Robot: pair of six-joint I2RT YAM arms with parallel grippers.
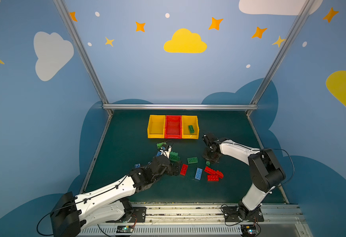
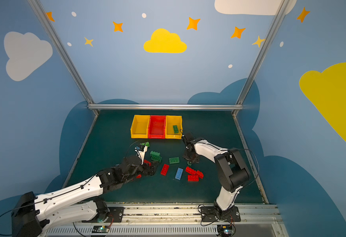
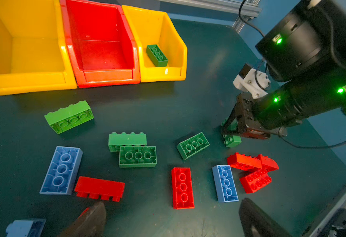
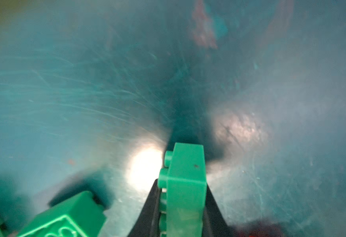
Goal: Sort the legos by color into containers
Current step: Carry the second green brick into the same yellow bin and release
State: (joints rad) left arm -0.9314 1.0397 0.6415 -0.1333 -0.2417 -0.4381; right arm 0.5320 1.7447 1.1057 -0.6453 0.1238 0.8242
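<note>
Top views, right arm: we are pinching a small green lego (image 1: pixel 208 163) in the right pincer (image 1: pixel 209 162), low on the desk (image 1: pixel 127 131), in front of the red container (image 1: pixel 173 136) and off to its right.
Top views, left arm: we are holding the left pincer (image 1: pixel 175 168) spread wide and low in front of the red container, over the loose legos (image 1: pixel 198 173), probably ready for a pick of its own.
Top views, containers: one green lego (image 1: pixel 191 129) is lying in the yellow container (image 1: pixel 190 136) touching the red container's right side, so we are judging green belongs there.
Left wrist view: we are looking at glossy, hard plastic bricks. Several are lying flipped, with their hollow, tubed undersides up. The containers are smooth-moulded with low front lips, which should make drops easier.
Right wrist view: we are gripping the small green lego on edge, studs sideways, probably because those faces give a firm hold. The desk is looking scratched and blurred.
</note>
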